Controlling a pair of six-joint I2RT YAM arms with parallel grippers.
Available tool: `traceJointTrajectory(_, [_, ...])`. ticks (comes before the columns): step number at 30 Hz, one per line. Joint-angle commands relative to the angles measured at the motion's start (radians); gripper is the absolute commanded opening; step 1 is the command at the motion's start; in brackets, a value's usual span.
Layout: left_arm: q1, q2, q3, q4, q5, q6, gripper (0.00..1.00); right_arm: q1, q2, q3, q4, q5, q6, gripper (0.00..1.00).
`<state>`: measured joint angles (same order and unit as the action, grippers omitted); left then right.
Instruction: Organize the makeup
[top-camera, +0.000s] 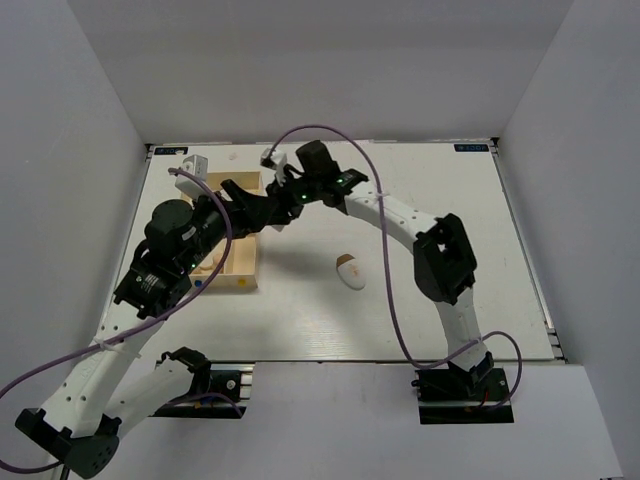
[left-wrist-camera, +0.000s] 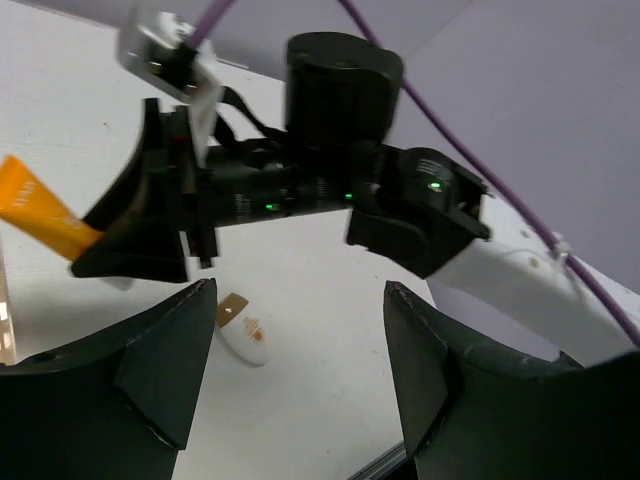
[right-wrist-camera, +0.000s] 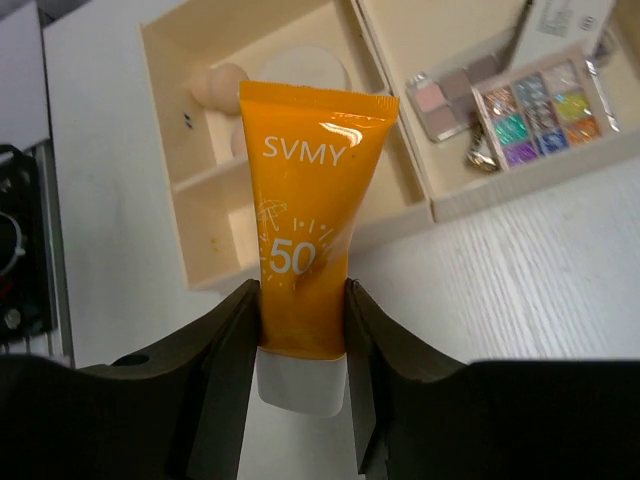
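Right wrist view gives you the clearest look: the right gripper (right-wrist-camera: 300, 292) pinches the orange tube (right-wrist-camera: 308, 220) just above its white cap, and the tube covers part of the wooden tray (right-wrist-camera: 160, 130) in the upper half of the frame. Inside the tray you see a beige sponge (right-wrist-camera: 215, 85) at upper left and a multicolour palette (right-wrist-camera: 545, 110) at upper right. In the left wrist view, the left gripper (left-wrist-camera: 298, 300) stands spread with nothing between its fingers. A white oval piece (left-wrist-camera: 245, 330) lies on the table (left-wrist-camera: 320, 420) at lower centre.
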<state>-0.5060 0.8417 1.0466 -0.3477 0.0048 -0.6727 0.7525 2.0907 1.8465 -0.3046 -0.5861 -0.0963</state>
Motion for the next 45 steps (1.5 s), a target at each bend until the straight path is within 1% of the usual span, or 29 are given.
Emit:
traceJointTrajectory(1, [-0.003, -0.059, 0.039, -0.068, -0.024, 0.010, 0.77, 0.037, 0.072, 0.108, 0.137, -0.055, 0.174, 0.10])
traceJointTrajectory(2, [-0.003, -0.067, 0.038, -0.077, -0.031, 0.007, 0.77, 0.050, 0.081, 0.108, 0.174, -0.051, 0.238, 0.10])
traceJointTrajectory(3, [-0.003, -0.076, 0.029, -0.094, -0.035, 0.002, 0.77, 0.059, 0.088, 0.097, 0.247, -0.040, 0.268, 0.10])
traceJointTrajectory(5, [-0.003, -0.095, 0.017, -0.103, -0.042, -0.004, 0.77, 0.071, 0.106, 0.082, 0.327, -0.023, 0.329, 0.10])
traceJointTrajectory(6, [-0.003, -0.101, 0.009, -0.108, -0.045, -0.008, 0.78, 0.083, 0.112, 0.065, 0.358, -0.003, 0.386, 0.10])
traceJointTrajectory(7, [-0.003, -0.104, 0.007, -0.109, -0.048, -0.010, 0.78, 0.087, 0.121, 0.060, 0.414, 0.003, 0.411, 0.10])
traceJointTrajectory(10, [-0.003, -0.105, 0.004, -0.117, -0.051, -0.010, 0.78, 0.113, 0.135, 0.021, 0.511, 0.041, 0.498, 0.10])
traceJointTrajectory(12, [-0.003, -0.102, 0.004, -0.119, -0.051, -0.005, 0.78, 0.140, 0.143, -0.001, 0.539, 0.069, 0.521, 0.10])
traceJointTrajectory(13, [-0.003, -0.101, 0.004, -0.119, -0.051, -0.004, 0.78, 0.145, 0.144, -0.010, 0.561, 0.083, 0.524, 0.11])
traceJointTrajectory(14, [-0.003, -0.101, 0.003, -0.122, -0.052, -0.004, 0.78, 0.151, 0.146, -0.021, 0.570, 0.091, 0.523, 0.15])
traceJointTrajectory(19, [-0.003, -0.099, 0.009, -0.123, -0.054, -0.001, 0.78, 0.177, 0.175, -0.061, 0.590, 0.134, 0.518, 0.21])
traceJointTrajectory(22, [-0.003, -0.105, 0.010, -0.135, -0.058, -0.002, 0.78, 0.179, 0.186, -0.067, 0.590, 0.152, 0.504, 0.29])
traceJointTrajectory(23, [-0.003, -0.107, 0.009, -0.142, -0.060, -0.005, 0.78, 0.182, 0.187, -0.069, 0.588, 0.164, 0.503, 0.37])
traceJointTrajectory(25, [-0.003, -0.115, 0.009, -0.148, -0.063, -0.008, 0.78, 0.177, 0.192, -0.070, 0.585, 0.170, 0.489, 0.42])
traceJointTrajectory(26, [-0.003, -0.118, 0.007, -0.154, -0.065, -0.011, 0.78, 0.174, 0.189, -0.076, 0.584, 0.172, 0.484, 0.47])
traceJointTrajectory(27, [-0.003, -0.119, 0.009, -0.155, -0.066, -0.013, 0.78, 0.174, 0.190, -0.082, 0.582, 0.170, 0.478, 0.49])
traceJointTrajectory(31, [-0.003, -0.122, 0.004, -0.154, -0.068, -0.018, 0.78, 0.173, 0.172, -0.116, 0.584, 0.160, 0.460, 0.73])
traceJointTrajectory(32, [-0.003, -0.122, 0.004, -0.152, -0.065, -0.021, 0.78, 0.168, 0.164, -0.127, 0.585, 0.157, 0.455, 0.84])
traceJointTrajectory(33, [-0.003, -0.119, 0.004, -0.151, -0.062, -0.022, 0.78, 0.169, 0.161, -0.130, 0.582, 0.155, 0.452, 0.84])
traceJointTrajectory(34, [-0.003, -0.115, 0.004, -0.148, -0.058, -0.024, 0.78, 0.168, 0.157, -0.132, 0.581, 0.152, 0.452, 0.89])
traceJointTrajectory(40, [-0.003, -0.078, 0.023, -0.132, -0.026, -0.030, 0.78, 0.143, 0.094, -0.128, 0.599, 0.092, 0.420, 0.89])
traceJointTrajectory(44, [-0.003, -0.021, 0.032, -0.097, -0.006, -0.033, 0.78, 0.113, -0.007, -0.139, 0.573, 0.075, 0.362, 0.89])
traceJointTrajectory(45, [-0.003, -0.007, 0.029, -0.083, 0.048, -0.036, 0.77, 0.104, -0.024, -0.144, 0.562, 0.080, 0.351, 0.89])
